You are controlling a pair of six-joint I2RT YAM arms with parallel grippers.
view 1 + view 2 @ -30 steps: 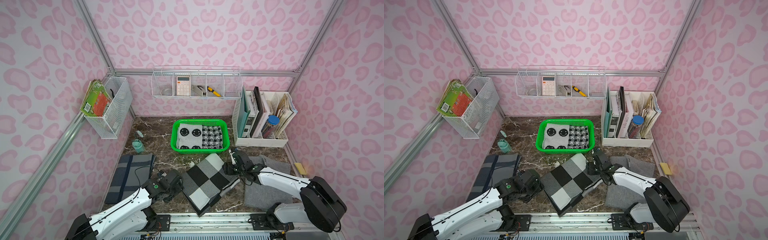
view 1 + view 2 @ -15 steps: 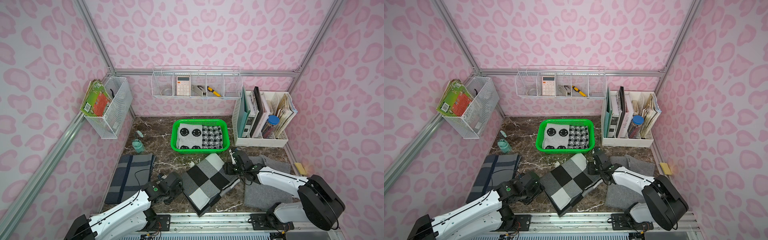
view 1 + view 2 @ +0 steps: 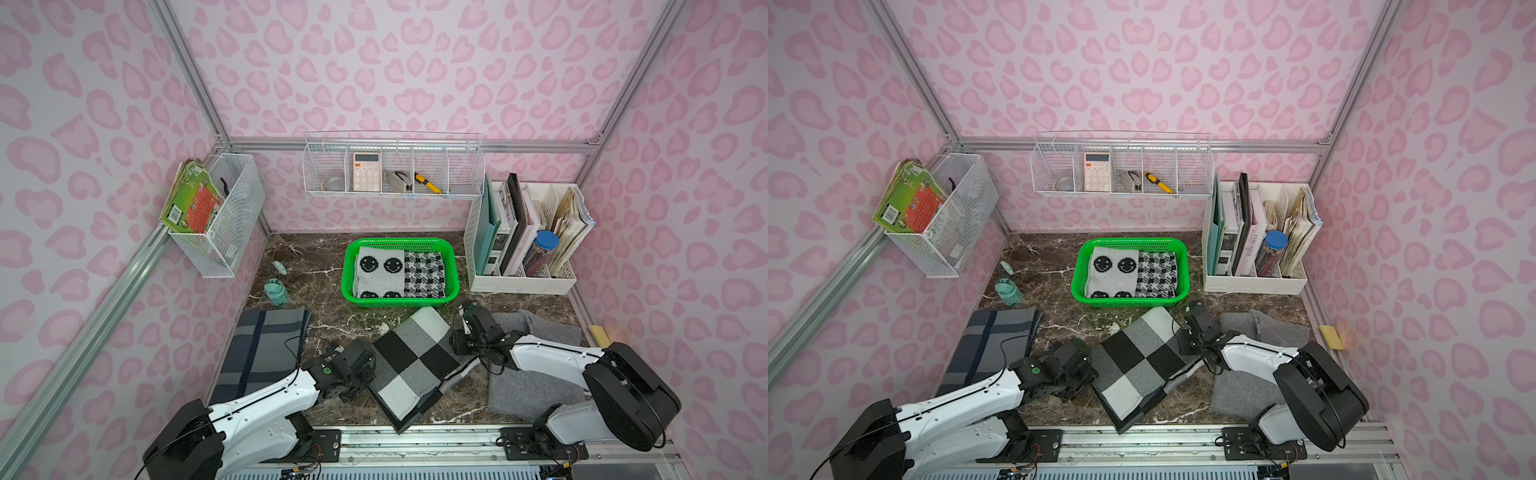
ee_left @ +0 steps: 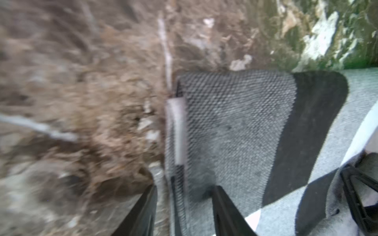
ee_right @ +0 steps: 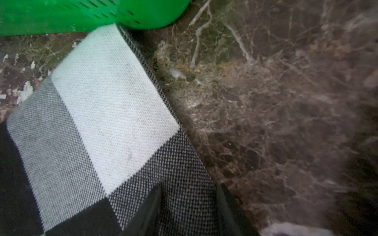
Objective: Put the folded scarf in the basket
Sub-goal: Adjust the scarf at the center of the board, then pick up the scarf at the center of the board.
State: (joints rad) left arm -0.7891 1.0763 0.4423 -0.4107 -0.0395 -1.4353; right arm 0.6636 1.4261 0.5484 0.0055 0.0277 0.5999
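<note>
The brown veined marble tabletop [image 3: 324,286] carries the folded black, grey and white checked knit scarf [image 3: 409,361], which lies diagonally. Its far white corner is just beside the shallow bright green perforated plastic basket [image 3: 346,278], outside it. The left gripper [image 4: 185,187] and right gripper [image 5: 189,187] straddle opposite scarf edges with jaws half narrowed. I cannot tell whether they pinch the fabric.

Lower left in both top views: left white-shelled robot arm [image 3: 266,399] with matte-black joint housings, small dark screws, a green wrist dot [image 3: 327,371] and a thin looping black cable [image 3: 286,348]. Lower right: right white-shelled robot arm [image 3: 552,357], same finish. The left gripper [image 4: 184,186] has flat black angular fingers [image 4: 227,208].
</note>
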